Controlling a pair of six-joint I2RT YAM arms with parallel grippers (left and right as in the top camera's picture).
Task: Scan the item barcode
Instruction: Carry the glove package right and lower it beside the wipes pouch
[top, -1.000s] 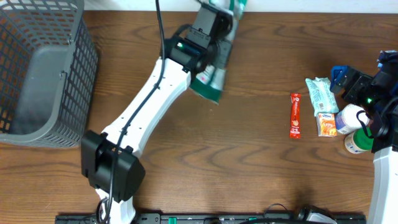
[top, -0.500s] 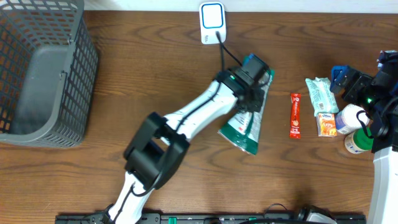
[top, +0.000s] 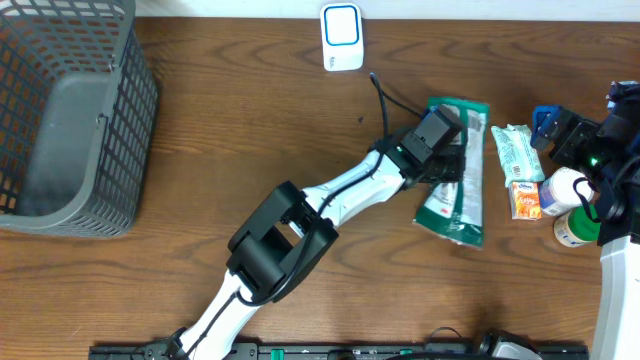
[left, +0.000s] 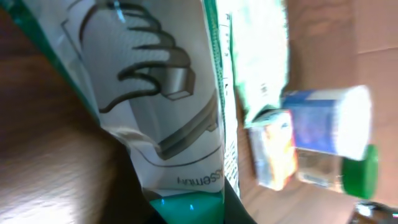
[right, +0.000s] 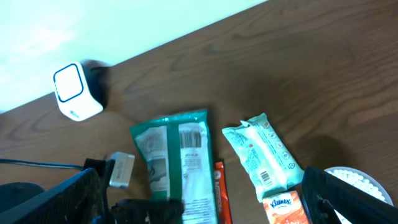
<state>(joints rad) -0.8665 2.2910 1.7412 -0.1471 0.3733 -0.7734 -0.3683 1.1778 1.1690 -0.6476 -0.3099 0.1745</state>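
The item is a green and white packet (top: 458, 190), with its printed back and barcode facing up in the right wrist view (right: 180, 155). My left gripper (top: 442, 152) is shut on the packet's edge. In the left wrist view the packet (left: 161, 93) fills the left and middle of the frame and runs down between the jaws of the left gripper (left: 193, 214). The white scanner (top: 341, 38) stands at the table's back edge, well to the left of the packet. My right gripper (top: 560, 135) hangs open at the far right with nothing between its fingers (right: 339, 199).
A wipes pack (top: 515, 150), an orange tissue box (top: 525, 198) and a white bottle with a green cap (top: 568, 200) lie right of the packet. A red stick (right: 219, 193) peeks out beside it. A grey basket (top: 70, 120) sits far left.
My left arm has swung the packet from the scanner at the back edge rightward and forward, until it now lies over the red stick beside the other items. The right arm has not moved.
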